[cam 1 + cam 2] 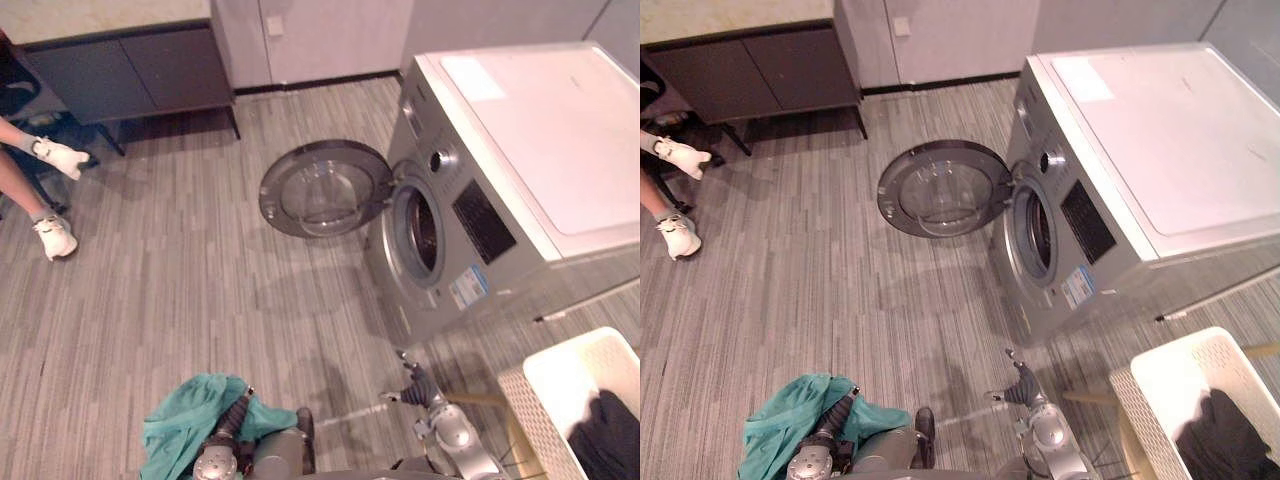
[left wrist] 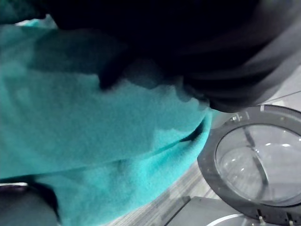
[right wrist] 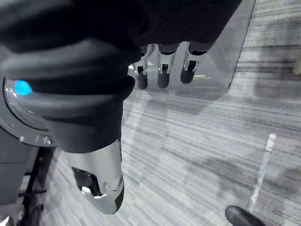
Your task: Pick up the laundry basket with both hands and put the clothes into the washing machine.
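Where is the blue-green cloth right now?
The blue-green cloth is at the bottom left of the left eye view, bunched around the left hand, short of the open door of the washing machine.

— Where was the washing machine (image 1: 500, 170)?
— At two o'clock, silver, its round door (image 1: 325, 188) swung wide open.
— And the clothes?
— Teal cloth (image 1: 180, 420) bunched at seven; dark garment (image 1: 610, 440) inside the white basket (image 1: 530, 415) at four.

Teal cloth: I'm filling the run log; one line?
left hand: in teal cloth | right hand: open | washer door: open | basket: dark garment
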